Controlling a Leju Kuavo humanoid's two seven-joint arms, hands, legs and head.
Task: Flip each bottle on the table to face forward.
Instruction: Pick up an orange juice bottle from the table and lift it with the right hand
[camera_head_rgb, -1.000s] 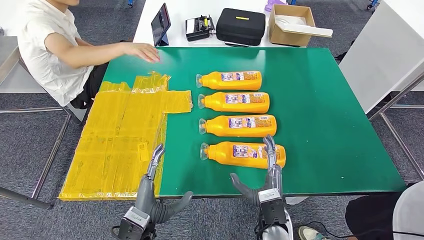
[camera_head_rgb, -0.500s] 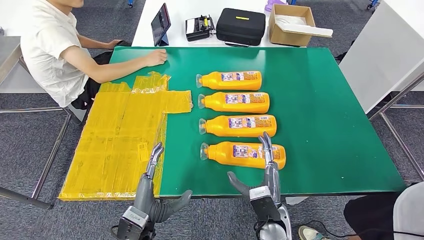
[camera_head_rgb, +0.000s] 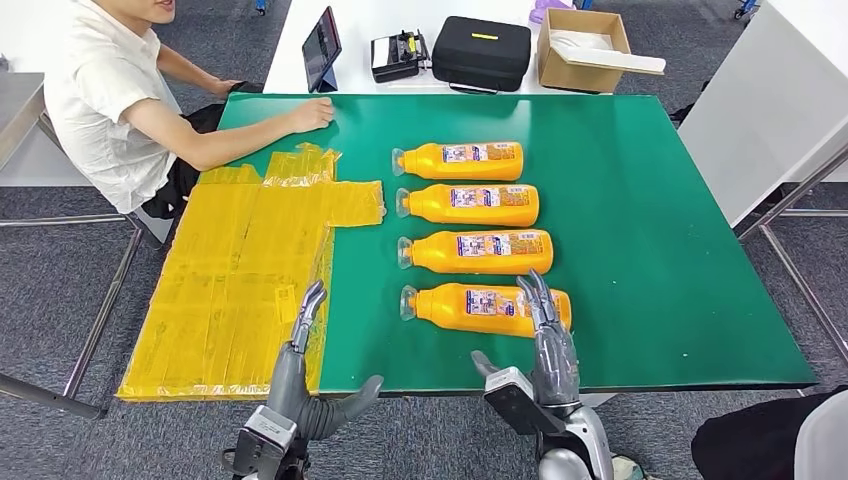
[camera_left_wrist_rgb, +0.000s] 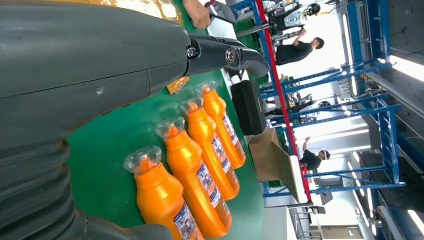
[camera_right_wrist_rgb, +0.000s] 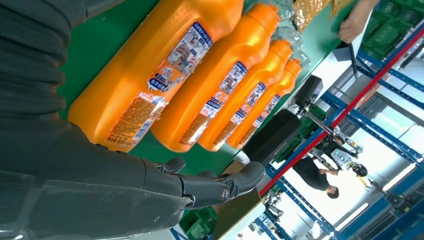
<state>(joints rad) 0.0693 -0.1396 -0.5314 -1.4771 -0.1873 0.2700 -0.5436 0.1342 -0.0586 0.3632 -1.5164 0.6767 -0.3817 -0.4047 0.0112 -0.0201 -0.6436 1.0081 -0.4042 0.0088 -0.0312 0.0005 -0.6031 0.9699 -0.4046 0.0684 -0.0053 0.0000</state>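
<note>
Several orange bottles lie on their sides in a column on the green table (camera_head_rgb: 650, 250), caps to the left and labels up. The nearest bottle (camera_head_rgb: 470, 308) is also in the right wrist view (camera_right_wrist_rgb: 155, 70) and the left wrist view (camera_left_wrist_rgb: 160, 200). My right hand (camera_head_rgb: 545, 340) is at the front table edge, fingers straight and spread, with its fingertips over that bottle's base end and nothing in it (camera_right_wrist_rgb: 100, 185). My left hand (camera_head_rgb: 300, 370) is open at the front edge beside the yellow sheet, left of the bottles (camera_left_wrist_rgb: 100, 65).
A crinkled yellow plastic sheet (camera_head_rgb: 240, 270) covers the table's left part and hangs over its edge. A person sits at the far left with a hand (camera_head_rgb: 312, 113) on the table. Behind the table are a tablet (camera_head_rgb: 322, 45), a black case (camera_head_rgb: 481, 50) and a cardboard box (camera_head_rgb: 583, 48).
My right hand has shifted slightly right and turned at the wrist, its fingers staying over the nearest bottle's base. The person's hand has settled on the table. My left hand has barely moved.
</note>
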